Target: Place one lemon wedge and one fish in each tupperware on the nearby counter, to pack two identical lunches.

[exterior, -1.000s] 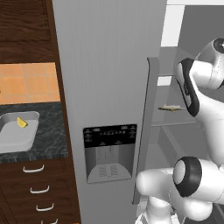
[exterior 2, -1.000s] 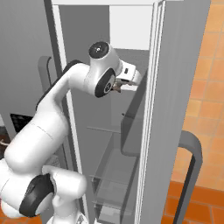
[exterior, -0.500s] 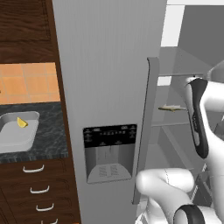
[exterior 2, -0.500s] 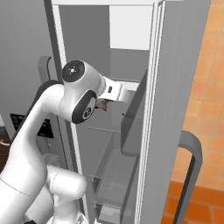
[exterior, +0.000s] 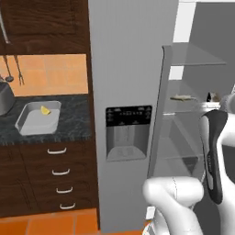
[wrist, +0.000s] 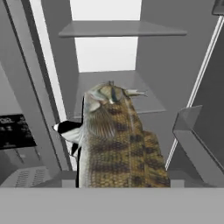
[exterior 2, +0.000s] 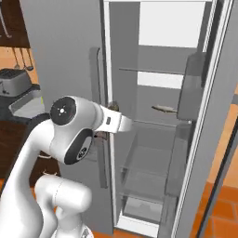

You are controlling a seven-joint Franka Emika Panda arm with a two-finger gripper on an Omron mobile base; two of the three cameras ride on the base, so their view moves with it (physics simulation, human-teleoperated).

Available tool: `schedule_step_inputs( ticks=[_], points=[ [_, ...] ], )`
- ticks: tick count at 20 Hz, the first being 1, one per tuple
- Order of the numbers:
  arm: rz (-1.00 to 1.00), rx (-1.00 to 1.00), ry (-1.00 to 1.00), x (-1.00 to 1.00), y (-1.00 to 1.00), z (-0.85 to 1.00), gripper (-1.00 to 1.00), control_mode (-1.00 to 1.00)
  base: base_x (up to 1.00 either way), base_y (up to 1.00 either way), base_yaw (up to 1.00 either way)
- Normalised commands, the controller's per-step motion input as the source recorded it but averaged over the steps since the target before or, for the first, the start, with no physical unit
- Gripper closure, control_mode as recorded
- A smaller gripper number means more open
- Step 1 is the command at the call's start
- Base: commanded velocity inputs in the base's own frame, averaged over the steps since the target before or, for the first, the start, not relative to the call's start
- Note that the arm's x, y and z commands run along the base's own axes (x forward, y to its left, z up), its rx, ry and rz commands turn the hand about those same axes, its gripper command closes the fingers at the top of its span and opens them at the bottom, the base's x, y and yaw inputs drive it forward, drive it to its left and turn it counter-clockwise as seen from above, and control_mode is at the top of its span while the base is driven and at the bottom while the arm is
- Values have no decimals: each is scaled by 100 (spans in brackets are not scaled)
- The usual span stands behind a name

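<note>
A brown speckled fish (wrist: pixel 116 140) looms close in the hand view, rising from between the jaws of my gripper (wrist: pixel 117 177), which is shut on it; the fingertips are hidden behind it. The hand faces the open fridge. A second fish (exterior: pixel 182 97) (exterior 2: pixel 163 109) lies on a glass shelf inside. To the left of the fridge, on the black speckled counter (exterior: pixel 73 120), stands a grey tupperware (exterior: pixel 32 123) with a yellow lemon wedge (exterior: pixel 45 110) in it. My arm (exterior 2: pixel 74 128) is folded in front of the fridge opening.
The grey fridge door with a dispenser panel (exterior: pixel 128 133) stands between the counter and the open compartment. The other fridge door (exterior 2: pixel 211 139) hangs open on the right. Dark drawers (exterior: pixel 57 170) sit under the counter. A toaster (exterior 2: pixel 11 81) stands at the far left.
The whole picture has shifted, so the base has moved. The arm has dropped and folded back from the upper shelf, out of the fridge, with the fish in the gripper.
</note>
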Motion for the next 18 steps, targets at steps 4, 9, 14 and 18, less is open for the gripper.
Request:
schedule_step_inputs(
  ticks=[4, 9, 14, 18],
  points=[
    [0, 0, 0, 0, 0, 0, 100, 100, -71, 100, 15],
    [0, 0, 0, 0, 0, 0, 100, 100, -17, 100, 11],
    [0, 0, 0, 0, 0, 0, 100, 100, 57, 100, 5],
    [0, 0, 0, 0, 0, 0, 100, 100, 92, 100, 0]
  ],
)
